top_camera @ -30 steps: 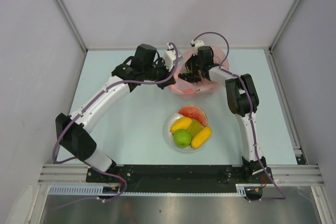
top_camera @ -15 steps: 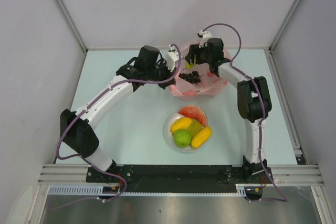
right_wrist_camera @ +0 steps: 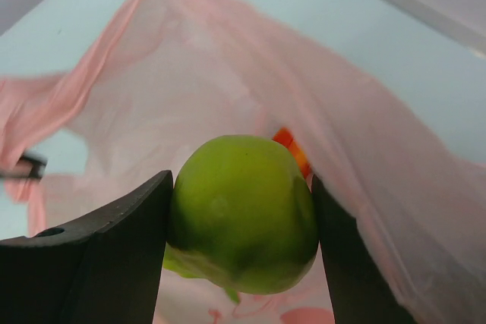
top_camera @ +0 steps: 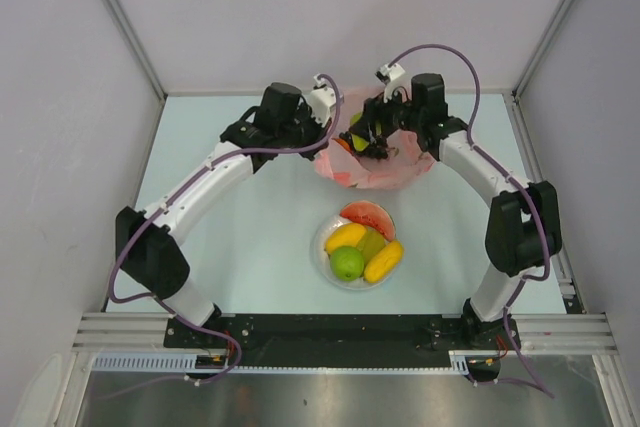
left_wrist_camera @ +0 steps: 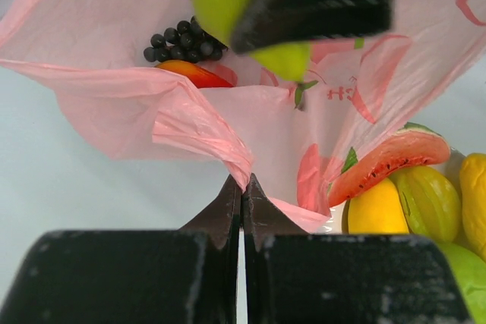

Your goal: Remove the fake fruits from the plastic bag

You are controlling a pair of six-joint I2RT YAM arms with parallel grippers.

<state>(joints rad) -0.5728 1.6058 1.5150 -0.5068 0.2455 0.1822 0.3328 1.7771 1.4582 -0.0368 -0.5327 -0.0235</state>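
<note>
The pink plastic bag (top_camera: 385, 162) lies at the back of the table, its mouth held open. My left gripper (top_camera: 326, 127) is shut on the bag's edge (left_wrist_camera: 228, 149), pinching the film between its tips. My right gripper (right_wrist_camera: 241, 218) is shut on a green round fruit (right_wrist_camera: 241, 214) and holds it above the bag's opening; it also shows in the top view (top_camera: 356, 120). A dark grape bunch (left_wrist_camera: 182, 42) and a red-orange piece (left_wrist_camera: 194, 73) lie inside the bag.
A white plate (top_camera: 322, 259) in front of the bag holds a watermelon slice (top_camera: 367, 215), a yellow lemon-like fruit (top_camera: 345, 237), a green apple (top_camera: 347, 263), an orange-yellow oblong fruit (top_camera: 384, 261) and a pale green one (top_camera: 372, 242).
My right gripper has risen out of the bag with the green fruit, and its elbow has swung out to the right. My left gripper still holds the bag's edge.
</note>
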